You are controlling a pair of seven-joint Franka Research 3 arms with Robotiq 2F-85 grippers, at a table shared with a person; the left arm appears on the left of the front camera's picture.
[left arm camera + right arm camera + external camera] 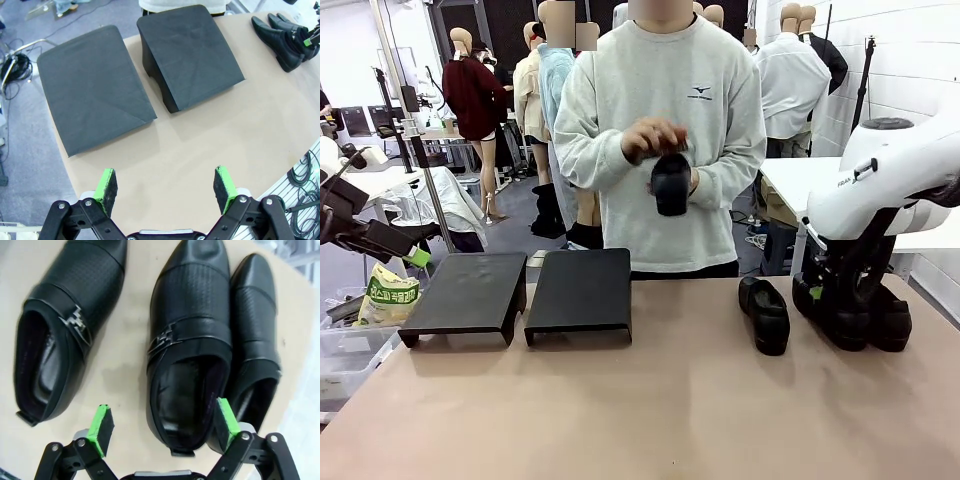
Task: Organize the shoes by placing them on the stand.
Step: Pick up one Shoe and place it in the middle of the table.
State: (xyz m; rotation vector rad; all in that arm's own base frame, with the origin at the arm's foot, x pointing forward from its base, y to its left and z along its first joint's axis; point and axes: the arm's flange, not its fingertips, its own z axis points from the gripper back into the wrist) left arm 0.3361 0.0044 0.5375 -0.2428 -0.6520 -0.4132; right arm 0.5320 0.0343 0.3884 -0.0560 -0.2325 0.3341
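Observation:
Three black shoes lie at the table's right end: one apart, a middle one and one beside it. My right gripper hangs open just over the middle shoe, whose heel lies between the green pads. The person across the table holds another black shoe in both hands at chest height. Two black stands sit side by side at the left, bare on top. My left gripper is open and holds nothing, above the table edge short of the stands.
Bare tan tabletop spans the middle between the stands and the shoes. A clear bin with a yellow-green bag stands off the table's left side. A white table stands behind at the right.

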